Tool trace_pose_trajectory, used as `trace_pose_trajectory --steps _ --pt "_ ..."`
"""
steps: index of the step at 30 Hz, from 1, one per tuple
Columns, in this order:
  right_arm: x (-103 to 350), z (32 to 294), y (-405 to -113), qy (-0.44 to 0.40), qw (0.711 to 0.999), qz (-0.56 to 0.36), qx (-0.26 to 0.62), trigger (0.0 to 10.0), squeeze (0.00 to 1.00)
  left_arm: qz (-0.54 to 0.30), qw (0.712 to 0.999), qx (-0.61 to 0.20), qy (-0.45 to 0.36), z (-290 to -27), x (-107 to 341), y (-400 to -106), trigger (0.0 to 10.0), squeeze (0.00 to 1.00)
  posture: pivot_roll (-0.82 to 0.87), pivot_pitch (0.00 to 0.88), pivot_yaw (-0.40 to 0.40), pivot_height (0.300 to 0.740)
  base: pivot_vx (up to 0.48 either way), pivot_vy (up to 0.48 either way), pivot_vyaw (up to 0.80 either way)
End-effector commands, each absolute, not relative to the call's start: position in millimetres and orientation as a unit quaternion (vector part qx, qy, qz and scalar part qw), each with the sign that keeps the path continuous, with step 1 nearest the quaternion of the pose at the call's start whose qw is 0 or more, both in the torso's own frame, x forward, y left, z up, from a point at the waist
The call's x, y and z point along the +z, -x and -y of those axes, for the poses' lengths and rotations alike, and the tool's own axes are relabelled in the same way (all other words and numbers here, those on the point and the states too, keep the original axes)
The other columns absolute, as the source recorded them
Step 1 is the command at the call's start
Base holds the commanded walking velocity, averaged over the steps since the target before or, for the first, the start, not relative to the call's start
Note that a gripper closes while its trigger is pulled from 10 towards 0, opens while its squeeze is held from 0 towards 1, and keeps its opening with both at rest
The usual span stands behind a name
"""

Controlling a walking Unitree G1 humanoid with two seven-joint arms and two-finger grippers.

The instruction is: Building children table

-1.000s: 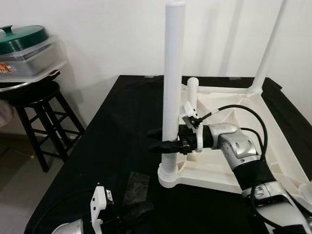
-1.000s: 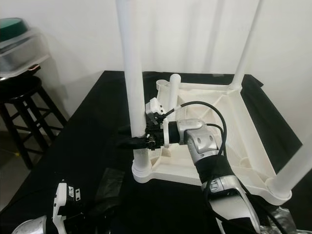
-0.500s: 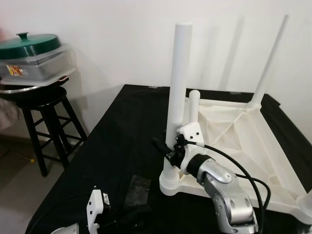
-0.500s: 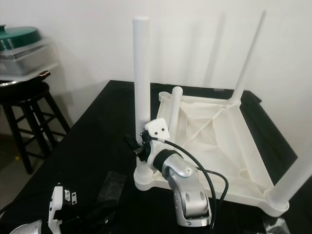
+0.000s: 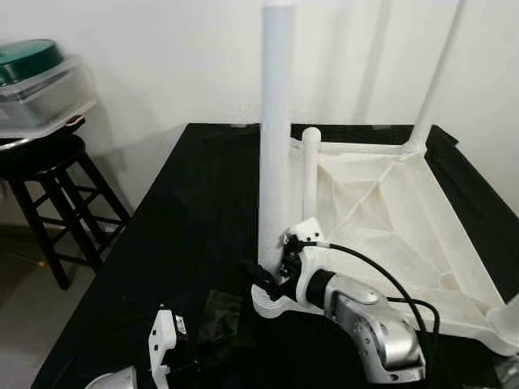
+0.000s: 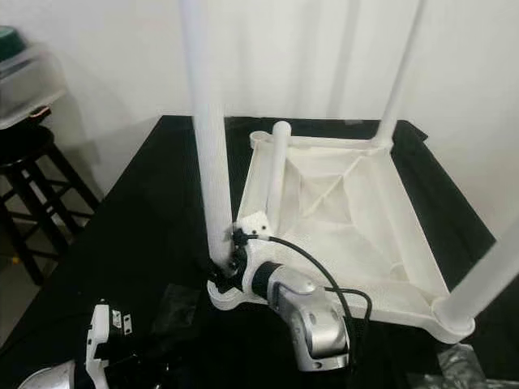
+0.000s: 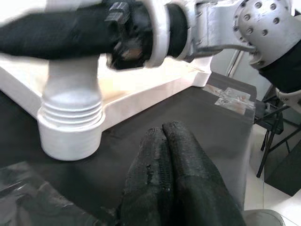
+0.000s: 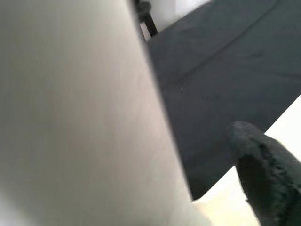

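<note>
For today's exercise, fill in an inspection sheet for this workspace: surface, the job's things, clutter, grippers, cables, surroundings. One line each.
Surface: table under a black cloth.
Job's things: white plastic tabletop lying upside down on the cloth; near-left leg upright in its corner socket; far leg and near-right leg also fitted; a loose leg lies on the tabletop along its left side.
Clutter: clear plastic wrap on the cloth near the socket.
Grippers: right gripper around the base of the near-left leg; left gripper shut, low above the cloth, holding nothing.
Cables: black cable looping over the right wrist.
Surroundings: white wall; black stool carrying a lidded container.
</note>
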State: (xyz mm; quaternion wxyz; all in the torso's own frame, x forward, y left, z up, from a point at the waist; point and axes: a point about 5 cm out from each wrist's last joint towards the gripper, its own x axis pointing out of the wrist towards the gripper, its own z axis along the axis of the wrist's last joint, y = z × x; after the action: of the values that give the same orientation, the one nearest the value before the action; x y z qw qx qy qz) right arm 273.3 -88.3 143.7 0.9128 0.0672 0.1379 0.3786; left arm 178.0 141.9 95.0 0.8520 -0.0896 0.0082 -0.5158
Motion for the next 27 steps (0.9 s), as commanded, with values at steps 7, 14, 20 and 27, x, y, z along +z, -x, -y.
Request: trace_pose_trajectory --steps 7,14,20,27 --pt "148 109 -251 -0.053 0.867 -0.107 0.484 10.0 0.47 -0.031 0.854 -0.514 0.076 -145 96 -178 9.3 0.00 -0.04 0.000 0.010 0.740 0.000 0.000 0.00" --pt "138 135 -237 -0.030 0.846 -0.141 0.514 10.0 0.00 -0.081 0.842 -0.528 0.079 -151 99 -179 10.0 0.00 -0.06 0.000 0.022 0.740 0.000 0.000 0.00" --pt "136 151 -228 -0.017 0.826 -0.157 0.541 10.0 0.00 -0.095 0.831 -0.543 0.073 -153 101 -178 10.0 0.00 -0.06 0.000 0.031 0.740 0.000 0.400 0.00" --pt "137 175 -225 0.015 0.828 -0.176 0.533 10.0 0.00 -0.083 0.828 -0.550 0.063 -156 106 -181 10.0 0.00 -0.07 0.000 0.041 0.740 0.000 0.480 0.00"
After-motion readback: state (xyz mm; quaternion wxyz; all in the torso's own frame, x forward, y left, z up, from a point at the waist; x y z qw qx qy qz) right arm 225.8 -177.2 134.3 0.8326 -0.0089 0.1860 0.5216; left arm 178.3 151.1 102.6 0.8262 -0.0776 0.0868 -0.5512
